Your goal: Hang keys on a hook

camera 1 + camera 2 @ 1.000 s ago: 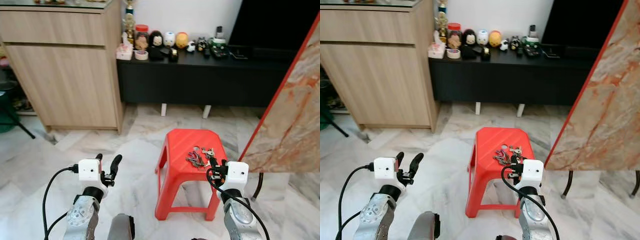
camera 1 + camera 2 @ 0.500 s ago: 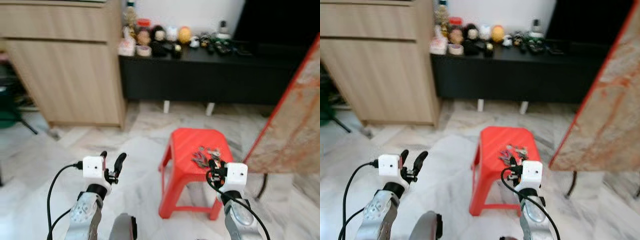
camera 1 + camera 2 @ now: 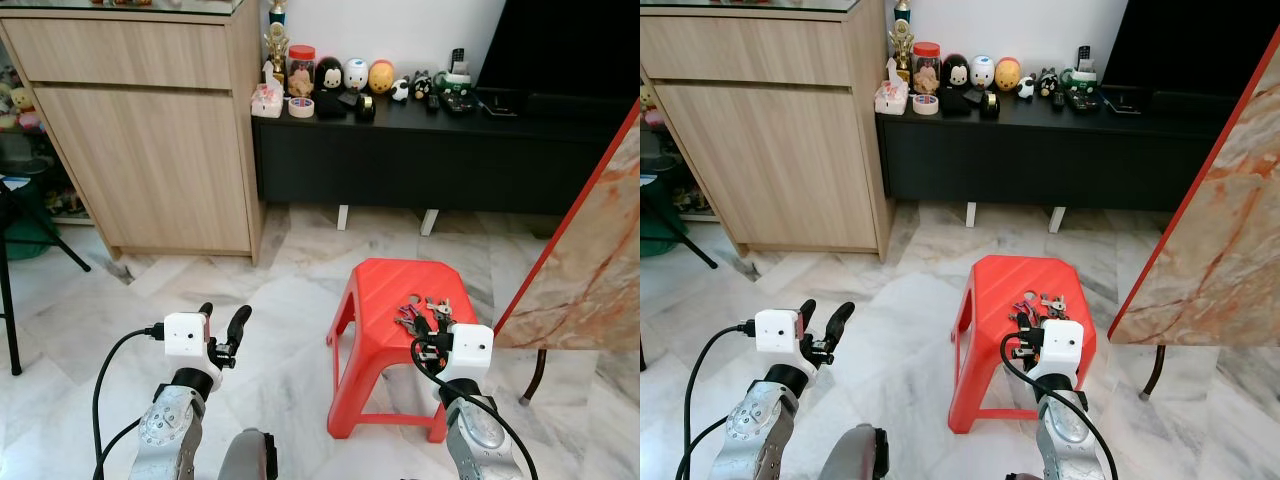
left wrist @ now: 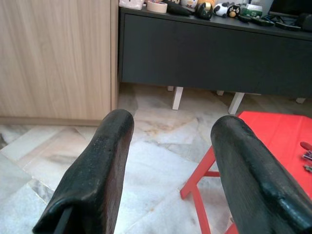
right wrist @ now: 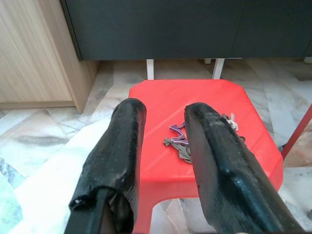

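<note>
**Keys not yet picked up**

While the left gripper idles at lower left with its fingers spread and empty, the keys lie on the red stool right of centre, ungrasped. The right gripper hovers just short of them, fingers parted around nothing (no hook can be made out). Grasping, carrying and hanging all remain.

Bright even indoor light, sharp frames, soft shadows
</note>
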Controlling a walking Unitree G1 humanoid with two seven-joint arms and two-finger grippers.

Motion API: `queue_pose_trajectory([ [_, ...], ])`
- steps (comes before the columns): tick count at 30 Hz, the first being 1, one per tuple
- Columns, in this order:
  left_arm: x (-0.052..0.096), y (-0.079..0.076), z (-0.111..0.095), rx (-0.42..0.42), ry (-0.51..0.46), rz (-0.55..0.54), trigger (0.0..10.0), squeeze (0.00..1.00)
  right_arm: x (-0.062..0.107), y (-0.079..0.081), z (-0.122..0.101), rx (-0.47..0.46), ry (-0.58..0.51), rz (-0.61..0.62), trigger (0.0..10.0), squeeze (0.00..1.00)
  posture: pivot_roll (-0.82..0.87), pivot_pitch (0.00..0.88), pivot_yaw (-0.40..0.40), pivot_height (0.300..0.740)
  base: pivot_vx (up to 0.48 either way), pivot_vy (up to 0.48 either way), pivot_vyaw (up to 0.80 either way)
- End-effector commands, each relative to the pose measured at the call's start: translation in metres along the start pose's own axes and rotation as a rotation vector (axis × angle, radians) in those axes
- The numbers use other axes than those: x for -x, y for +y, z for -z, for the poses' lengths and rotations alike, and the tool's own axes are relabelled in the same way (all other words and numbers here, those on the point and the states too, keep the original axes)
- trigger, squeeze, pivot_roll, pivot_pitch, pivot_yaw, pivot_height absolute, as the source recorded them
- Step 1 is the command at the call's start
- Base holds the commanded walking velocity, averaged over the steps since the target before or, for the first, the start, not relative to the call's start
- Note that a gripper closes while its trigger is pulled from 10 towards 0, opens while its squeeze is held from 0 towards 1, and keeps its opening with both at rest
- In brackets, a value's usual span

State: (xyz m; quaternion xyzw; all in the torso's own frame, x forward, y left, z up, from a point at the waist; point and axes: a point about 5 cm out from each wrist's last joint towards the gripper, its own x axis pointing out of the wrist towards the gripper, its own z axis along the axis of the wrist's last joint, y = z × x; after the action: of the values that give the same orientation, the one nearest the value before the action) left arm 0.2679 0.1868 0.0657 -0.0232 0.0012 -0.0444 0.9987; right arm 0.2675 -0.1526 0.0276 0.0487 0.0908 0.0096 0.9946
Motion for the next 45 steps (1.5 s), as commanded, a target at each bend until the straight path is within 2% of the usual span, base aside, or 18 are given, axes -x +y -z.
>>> queue_pose_trajectory([
  [1,-0.0006,-0.0022,-0.0006,0.001,0.005,0.013,10.0,0.00,-0.0010,-0.0030,-0.0044,-0.007,-0.018,0.016,10.0,0.00,0.07,0.000,-0.083,0.631,0.300,0.000,0.00],
  [25,-0.0016,-0.0037,-0.0002,-0.002,0.007,0.024,10.0,0.00,-0.0024,-0.0026,-0.0051,-0.015,-0.024,0.026,10.0,0.00,0.07,0.000,-0.078,0.631,0.310,0.000,0.00],
  [31,-0.0011,-0.0032,-0.0001,-0.003,0.007,0.022,10.0,0.00,-0.0017,0.0001,-0.0045,0.020,-0.024,-0.002,10.0,0.00,0.07,0.000,-0.080,0.631,0.310,0.000,0.00],
  [41,0.0001,-0.0037,0.0005,-0.003,0.008,0.021,10.0,0.00,0.0006,-0.0015,-0.0004,-0.005,-0.011,0.017,10.0,0.00,0.07,0.000,-0.081,0.631,0.303,0.000,0.00],
  [45,0.0008,-0.0028,0.0010,-0.003,0.010,0.018,10.0,0.00,0.0011,-0.0023,0.0003,-0.010,-0.009,0.020,10.0,0.00,0.07,0.000,-0.081,0.631,0.000,0.000,0.00],
])
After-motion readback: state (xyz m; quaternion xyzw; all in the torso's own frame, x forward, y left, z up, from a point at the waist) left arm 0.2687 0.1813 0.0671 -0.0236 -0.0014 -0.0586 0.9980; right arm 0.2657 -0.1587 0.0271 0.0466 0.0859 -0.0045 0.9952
